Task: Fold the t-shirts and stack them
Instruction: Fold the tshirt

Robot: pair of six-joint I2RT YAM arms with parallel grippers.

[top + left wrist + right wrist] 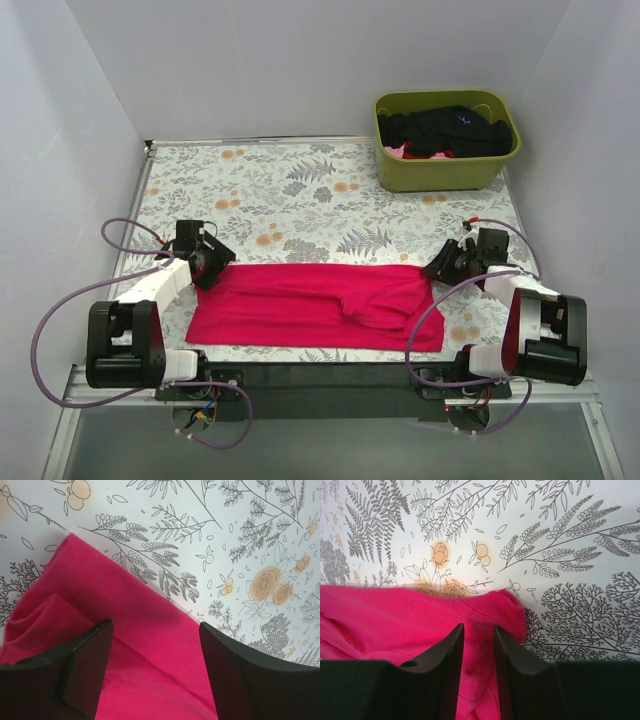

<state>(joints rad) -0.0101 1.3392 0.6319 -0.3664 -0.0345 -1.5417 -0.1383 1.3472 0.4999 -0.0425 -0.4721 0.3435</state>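
Observation:
A crimson-red t-shirt (310,305) lies as a long band across the near part of the table, creased at its right end. At the band's far left corner, my left gripper (212,262) holds its jaws wide apart above the red cloth (125,610); the left wrist view shows the gripper (155,627) straddling the cloth without pinching it. My right gripper (440,268) is at the far right corner. Its jaws (479,627) stand narrow and slightly apart, pressed down onto a rolled hem of the shirt (385,620), with a stitched seam showing in the gap. Black t-shirts (450,130) are piled in the bin.
An olive-green bin (445,175) stands at the back right and holds the dark garments and a bit of pink cloth (405,150). The floral tablecloth (290,190) covers the table. White walls close in the back and both sides.

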